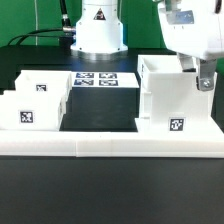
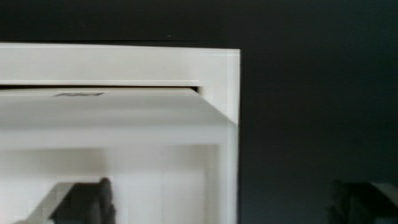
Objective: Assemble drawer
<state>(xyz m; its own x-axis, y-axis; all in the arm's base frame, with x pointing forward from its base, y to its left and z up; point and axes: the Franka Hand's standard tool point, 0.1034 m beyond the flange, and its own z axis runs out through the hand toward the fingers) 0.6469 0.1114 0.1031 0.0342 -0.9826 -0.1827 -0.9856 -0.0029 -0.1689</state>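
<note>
A white open-topped drawer box [image 1: 165, 98] with a marker tag on its front stands on the table at the exterior view's right. It fills much of the wrist view [image 2: 125, 130]. My gripper [image 1: 205, 80] hangs at the box's right wall, near its top edge. In the wrist view my gripper [image 2: 228, 205] is open. One dark finger [image 2: 80, 200] is over the white box side and the other finger [image 2: 374, 200] is over the dark table, with the wall's edge between them. A second white drawer part [image 1: 38, 100] with tags lies at the exterior view's left.
The marker board [image 1: 95, 80] lies flat between the two white parts, in front of the robot base [image 1: 97, 35]. A long white rail [image 1: 110, 147] runs along the front of the parts. Black table surface lies in front of the rail.
</note>
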